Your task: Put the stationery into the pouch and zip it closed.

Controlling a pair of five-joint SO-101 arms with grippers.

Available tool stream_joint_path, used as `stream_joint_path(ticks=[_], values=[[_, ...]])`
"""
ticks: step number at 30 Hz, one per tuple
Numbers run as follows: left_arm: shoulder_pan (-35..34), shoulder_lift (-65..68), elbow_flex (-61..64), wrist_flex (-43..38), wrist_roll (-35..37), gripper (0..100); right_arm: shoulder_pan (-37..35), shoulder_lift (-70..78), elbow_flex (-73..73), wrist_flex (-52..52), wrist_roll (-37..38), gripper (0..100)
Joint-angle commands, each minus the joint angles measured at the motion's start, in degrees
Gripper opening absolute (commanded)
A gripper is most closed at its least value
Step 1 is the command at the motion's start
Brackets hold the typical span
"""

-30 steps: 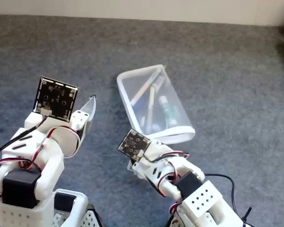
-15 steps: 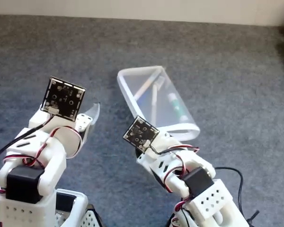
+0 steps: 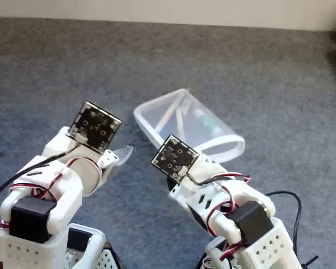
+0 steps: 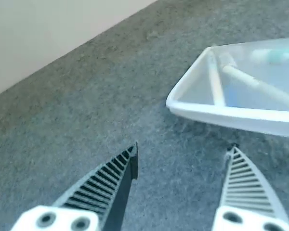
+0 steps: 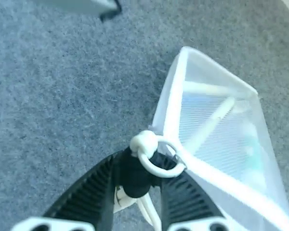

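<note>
A see-through white mesh pouch (image 3: 185, 120) has its near end held up off the grey carpet, with pens (image 3: 169, 114) and a green-tipped item (image 3: 204, 121) inside. My right gripper (image 5: 145, 169) is shut on the black zipper slider at the pouch's near corner, and its white ring pull (image 5: 154, 156) sits just above the fingers. In the high view that gripper is hidden under its camera board (image 3: 176, 158). My left gripper (image 4: 183, 148) is open a short way from the pouch's (image 4: 241, 91) left end, with nothing between its fingers. One left finger (image 3: 121, 152) points at the pouch.
Grey carpet (image 3: 257, 73) surrounds the pouch, with a pale wall strip along the far edge (image 3: 168, 8). The tip of a left finger (image 5: 94, 6) shows at the edge of the right wrist view. Cables (image 3: 291, 196) trail from the right arm.
The left arm has swung right, closer to the pouch's left end. The right arm has shifted right, and the pouch end it holds has moved right and turned with it.
</note>
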Motion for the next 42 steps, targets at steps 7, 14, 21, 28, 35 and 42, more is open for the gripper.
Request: stream_joint_path(ticks=[7, 14, 21, 28, 35, 42], values=[[9.3, -0.6, -0.6, 1.8, -0.8, 28, 0.5, -1.4, -16.1, 9.3, 0.5, 0.5], [16.6, -0.2, -0.5, 5.8, -0.5, 28, 0.5, -1.4, -21.8, 12.4, 0.5, 0.5], [21.9, 0.0, 0.0, 5.4, 2.4, 28, 0.5, -1.4, -24.6, 13.1, 0.5, 0.5], [23.2, -0.1, 8.4, -3.5, 2.5, 28, 0.5, -1.4, -24.6, 13.1, 0.5, 0.5], [24.7, 0.0, 11.2, -9.9, 7.3, 28, 0.2, -1.4, -24.3, 13.1, 0.4, 0.5], [24.7, 0.0, 16.6, -17.8, 9.9, 28, 0.2, -1.4, -24.4, 13.1, 0.2, 0.5]])
